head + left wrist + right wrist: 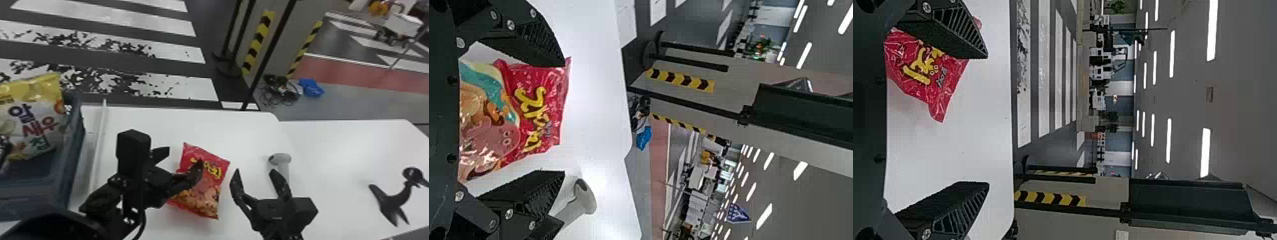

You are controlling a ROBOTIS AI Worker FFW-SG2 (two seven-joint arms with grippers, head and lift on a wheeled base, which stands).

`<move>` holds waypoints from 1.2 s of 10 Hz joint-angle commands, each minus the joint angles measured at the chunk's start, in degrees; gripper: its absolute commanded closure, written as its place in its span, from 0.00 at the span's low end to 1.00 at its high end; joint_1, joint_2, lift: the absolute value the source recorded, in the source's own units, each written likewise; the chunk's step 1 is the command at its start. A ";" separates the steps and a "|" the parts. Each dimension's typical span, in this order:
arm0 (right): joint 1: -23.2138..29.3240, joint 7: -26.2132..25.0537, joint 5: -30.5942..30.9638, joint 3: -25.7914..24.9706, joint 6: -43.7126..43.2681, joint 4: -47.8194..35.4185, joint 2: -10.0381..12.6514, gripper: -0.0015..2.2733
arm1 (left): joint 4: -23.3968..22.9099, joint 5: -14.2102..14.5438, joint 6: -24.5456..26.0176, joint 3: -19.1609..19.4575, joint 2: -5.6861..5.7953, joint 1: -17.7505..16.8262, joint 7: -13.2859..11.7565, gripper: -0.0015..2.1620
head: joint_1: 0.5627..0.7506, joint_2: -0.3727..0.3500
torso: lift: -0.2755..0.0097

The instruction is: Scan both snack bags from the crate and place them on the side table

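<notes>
Red bag (pixel 207 191) is lying on the surface (pixel 242 137), nearer the left arm (pixel 135 182) than the right arm (pixel 281 215); both arms' jaws are gaping empty.

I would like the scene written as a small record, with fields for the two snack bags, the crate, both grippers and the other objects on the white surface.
red bag: lying on the white surface, not gripped
yellow-and-white bag: in the crate
crate: blue, at the robot's left
left gripper: open, by the red bag
right gripper: open, right of the red bag
grey device: beyond the right gripper, perhaps the scanner
black bird-like object: farther right
</notes>
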 commanded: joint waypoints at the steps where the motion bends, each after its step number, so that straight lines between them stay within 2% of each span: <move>1: -0.17 0.03 -0.11 0.01 0.00 0.23 -0.03 0.04 | -3.91 -8.94 -4.19 -1.08 -0.15 2.34 -0.07 0.02 | 0.70 0.03 | 0.63; 2: -0.34 0.03 -0.11 0.27 0.17 0.32 -0.03 0.04 | -6.02 -13.78 -9.81 -1.17 -0.15 4.01 -0.15 0.02 | 0.70 0.03 | 0.63; 3: -0.52 0.21 -0.82 0.27 1.05 0.23 -0.03 0.04 | -8.04 -16.24 -12.80 -0.11 -0.15 5.76 -0.24 0.02 | 0.70 0.03 | 0.63; 5: -0.69 0.91 -1.61 0.27 1.58 0.23 -0.12 0.04 | -11.47 -16.24 -20.89 6.22 -0.15 9.72 0.64 0.03 | 0.70 0.03 | 0.63; 7: -1.48 0.91 -1.96 0.45 5.80 -0.39 -0.30 0.03 | -12.26 -15.01 -30.73 13.42 -0.15 13.76 1.78 0.03 | 0.70 0.03 | 0.63; 8: -2.19 1.00 -2.31 0.45 11.78 -1.62 -0.30 0.03 | -12.88 -12.46 -33.37 17.29 -0.15 15.87 1.87 0.03 | 0.70 0.06 | 0.63; 10: -3.51 1.35 -4.51 0.27 17.75 -3.02 -0.12 0.03 | -14.11 -8.77 -36.36 23.00 1.14 20.18 1.25 0.03 | 0.70 0.19 | 0.63; 11: -3.68 1.35 -5.30 -0.08 21.62 -3.64 0.05 0.03 | -14.11 -7.36 -36.53 24.41 1.49 21.67 0.90 0.03 | 0.70 0.25 | 0.63; 12: -3.95 1.79 -6.62 -0.69 23.90 -4.08 0.05 0.04 | -14.11 -7.19 -37.59 25.03 1.49 23.17 0.46 0.03 | 0.70 0.28 | 0.63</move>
